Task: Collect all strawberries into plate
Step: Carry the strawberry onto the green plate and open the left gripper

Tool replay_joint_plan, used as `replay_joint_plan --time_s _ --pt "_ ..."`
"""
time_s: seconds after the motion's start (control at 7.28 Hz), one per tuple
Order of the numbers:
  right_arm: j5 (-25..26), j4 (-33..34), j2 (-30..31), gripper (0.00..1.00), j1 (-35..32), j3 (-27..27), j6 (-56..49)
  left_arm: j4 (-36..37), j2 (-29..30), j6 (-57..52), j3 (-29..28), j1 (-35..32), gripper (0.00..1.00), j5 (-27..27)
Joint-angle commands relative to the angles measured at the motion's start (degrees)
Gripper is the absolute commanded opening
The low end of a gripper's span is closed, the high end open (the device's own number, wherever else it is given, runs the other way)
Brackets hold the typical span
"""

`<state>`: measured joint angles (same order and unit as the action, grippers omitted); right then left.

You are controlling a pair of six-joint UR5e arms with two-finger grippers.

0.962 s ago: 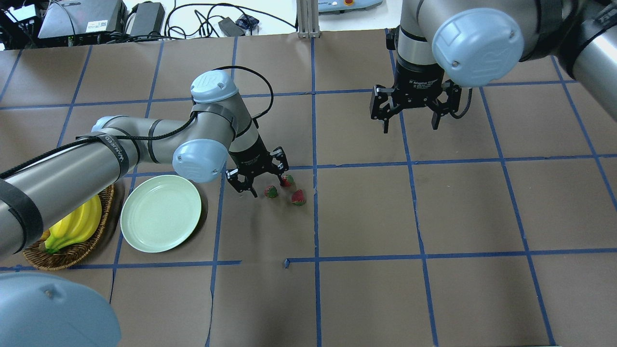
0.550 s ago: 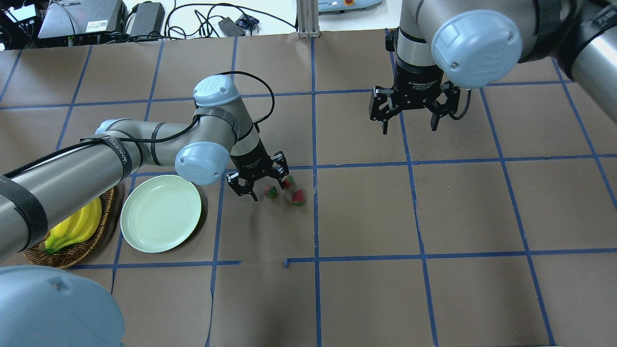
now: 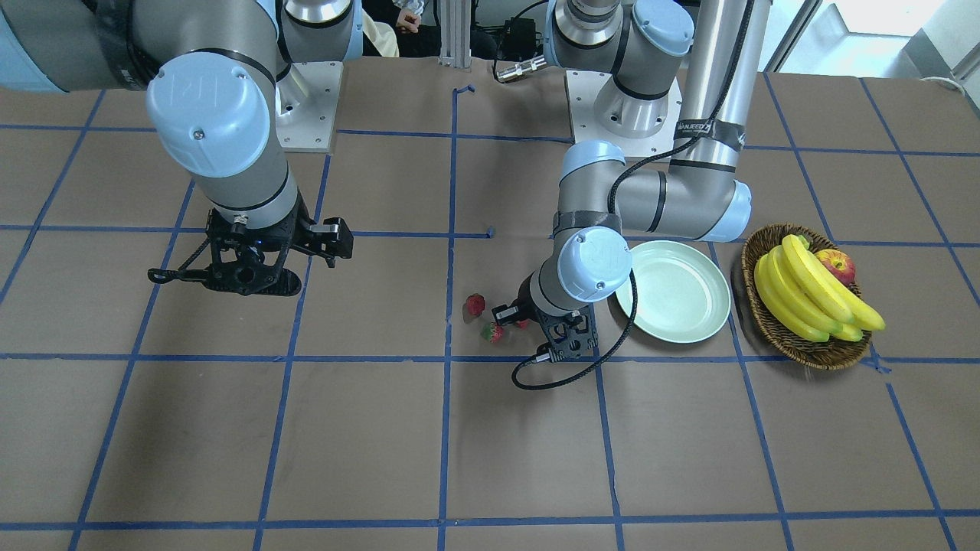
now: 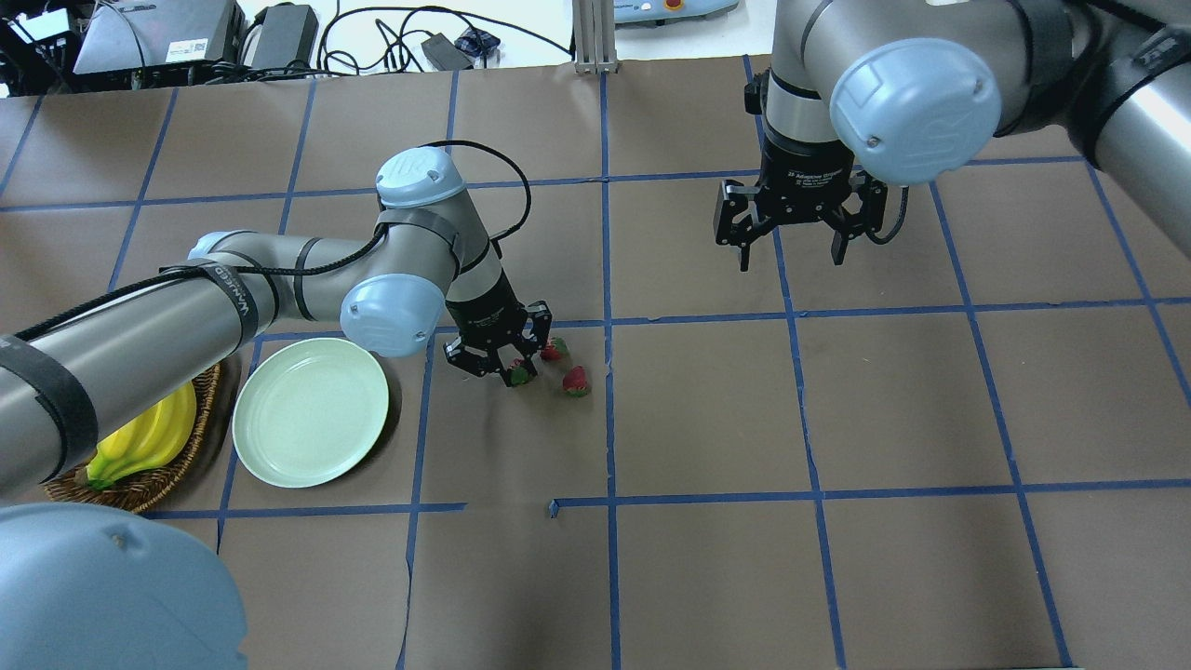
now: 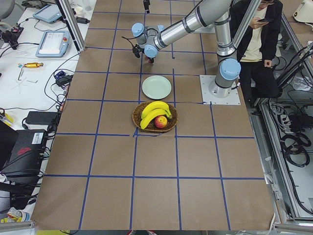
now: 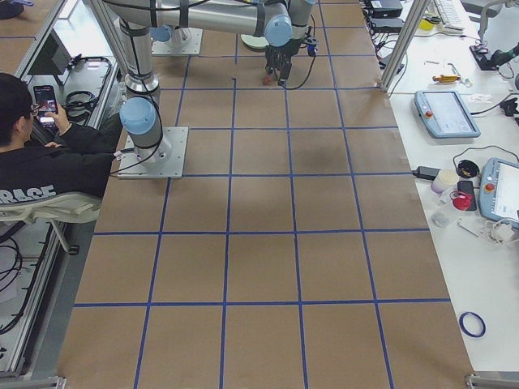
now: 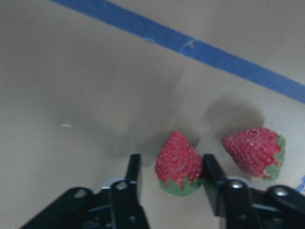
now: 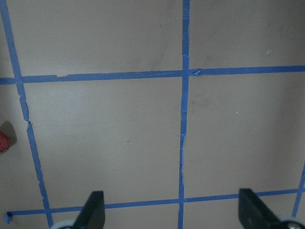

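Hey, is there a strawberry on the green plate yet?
No, the plate shows only its bare green surface, and all three strawberries lie on the brown table beside it.

Unreadable small lettering on the right pincer [image 4: 791, 261], "RACE" on the operator's black top [image 6: 36, 193], arm strap [image 4: 236, 298] lettering unclear

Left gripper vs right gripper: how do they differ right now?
Left gripper sits low at the table, straddling a strawberry; right gripper hangs high with nothing between its jaws. Left gripper's jaws are narrow; right gripper's are spread wide. Both point down, open, gripping nothing.
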<state>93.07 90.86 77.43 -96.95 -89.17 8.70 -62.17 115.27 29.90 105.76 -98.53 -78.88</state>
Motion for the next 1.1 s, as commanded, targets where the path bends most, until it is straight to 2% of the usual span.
replay_joint_plan --time_s 0.0,0.27,0.41,0.69,0.96 --pt "0.18 -0.06 0.0 1.0 0.01 -0.04 0.0 -0.23 -2.31 -2.29 -0.99 0.18 0.0 -0.57" --pt "0.27 -0.06 0.01 1.0 0.09 -0.04 0.0 -9.85 -6.09 -3.35 -4.93 0.44 0.0 -8.72" --pt "0.18 -0.06 0.0 1.0 0.18 -0.13 -0.08 -13.21 -7.68 -6.92 -6.08 2.62 0.0 -12.58" --pt "0.27 -0.07 0.18 1.0 0.27 -0.13 0.0 -18.93 -10.49 -16.66 -5.48 9.81 0.0 -14.73" --pt "0.09 -0.07 0.36 1.0 0.27 -0.13 0.0 -19.56 -9.89 -25.55 -3.03 16.75 0.0 -15.51"
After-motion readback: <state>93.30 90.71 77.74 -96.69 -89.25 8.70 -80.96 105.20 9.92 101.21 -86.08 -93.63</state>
